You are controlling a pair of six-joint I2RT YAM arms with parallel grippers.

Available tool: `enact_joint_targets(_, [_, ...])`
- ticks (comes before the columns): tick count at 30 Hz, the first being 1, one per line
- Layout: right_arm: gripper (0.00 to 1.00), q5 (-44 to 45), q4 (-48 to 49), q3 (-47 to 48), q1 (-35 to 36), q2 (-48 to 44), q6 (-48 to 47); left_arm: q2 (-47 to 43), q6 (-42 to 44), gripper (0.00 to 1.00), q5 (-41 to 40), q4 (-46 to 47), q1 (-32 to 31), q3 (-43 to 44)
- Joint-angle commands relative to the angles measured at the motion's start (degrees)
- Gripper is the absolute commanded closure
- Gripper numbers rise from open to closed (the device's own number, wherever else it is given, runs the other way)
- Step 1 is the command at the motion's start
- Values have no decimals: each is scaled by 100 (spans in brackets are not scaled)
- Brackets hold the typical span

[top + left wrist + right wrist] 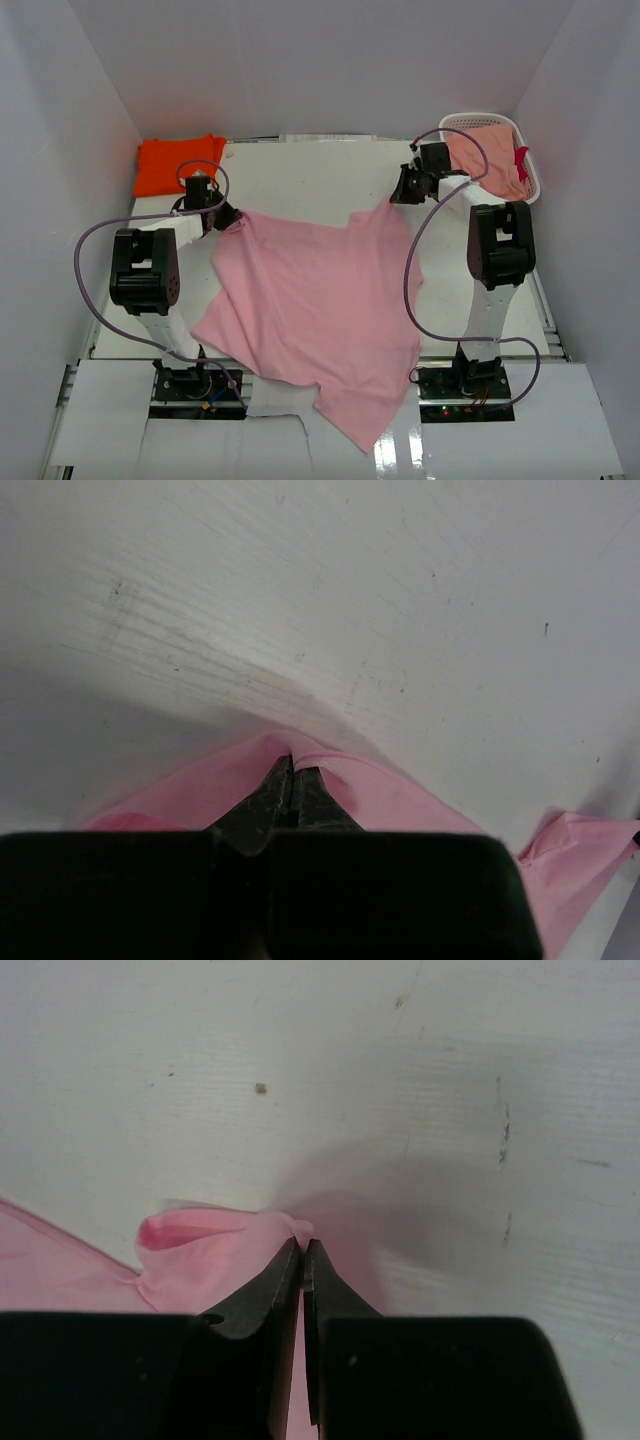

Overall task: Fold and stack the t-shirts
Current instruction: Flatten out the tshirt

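Left gripper [233,219] and right gripper [399,197] were each pressed together on a far corner of the light pink cloth t-shirt [310,300]. Bright orange t-shirt [175,163] lay far-left on the white table [320,175].

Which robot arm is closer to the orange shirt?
Left. The left fingers grip the pink t-shirt near the orange t-shirt; the right fingers are across the table by the basket.

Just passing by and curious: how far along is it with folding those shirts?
Done: the orange t-shirt lies folded in the far left corner. In hand: the pink t-shirt is spread open, left gripper and right gripper each pinching a far corner. Left: folding it and stacking; more cloth sits in the basket.
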Motion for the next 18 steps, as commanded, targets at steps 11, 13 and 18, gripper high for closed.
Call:
enact_joint_targets(11, [92, 161, -377, 2394, -38, 1513, -331, -4, 113, 100, -43, 5, 69, 24])
enact_joint_targets(13, [92, 74, -351, 2649, -38, 1689, -349, -4, 130, 100, -60, 13, 69, -20])
enact_joint_targets(18, [92, -102, -96, 2958, -38, 1979, -358, 5, 166, 100, -131, 31, 86, -55])
